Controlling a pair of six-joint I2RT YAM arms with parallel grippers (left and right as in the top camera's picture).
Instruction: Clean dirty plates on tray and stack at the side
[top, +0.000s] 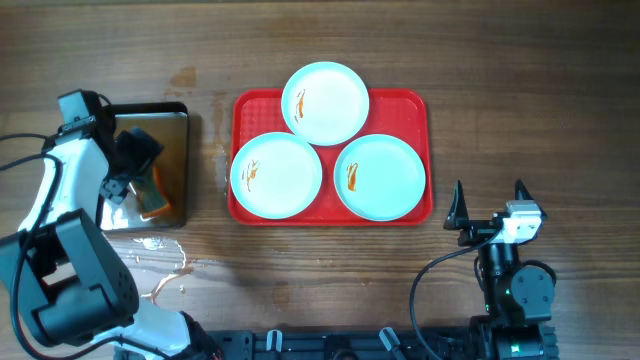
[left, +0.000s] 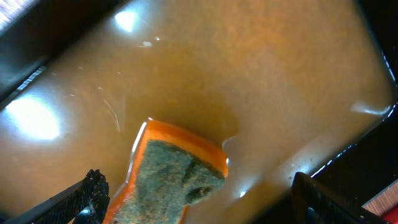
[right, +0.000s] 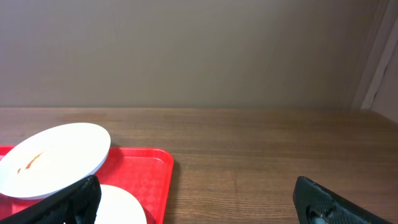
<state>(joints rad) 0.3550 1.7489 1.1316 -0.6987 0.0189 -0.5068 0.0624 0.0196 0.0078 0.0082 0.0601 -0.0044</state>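
Left gripper (left: 199, 196), fingers apart, hangs over the sponge (left: 168, 180) in the left-edge pan (top: 181, 130). Right gripper (top: 489, 195) — also spread — sits front-right, just clear of the tray (top: 420, 108).

Glossy plastic tray (top: 415, 106); smooth plates (top: 325, 103); wood table (top: 520, 90); rough sponge (left: 168, 183).

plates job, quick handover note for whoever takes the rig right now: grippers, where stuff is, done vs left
Left gripper: open, low over the pan, fingers either side of the orange sponge, not gripping it.
Right gripper: open, empty, right of the tray.
Plates: all three on the tray, each with an orange smear.
Done: nothing cleaned or stacked.
Left: grab the sponge, wipe each plate, stack them beside the tray.
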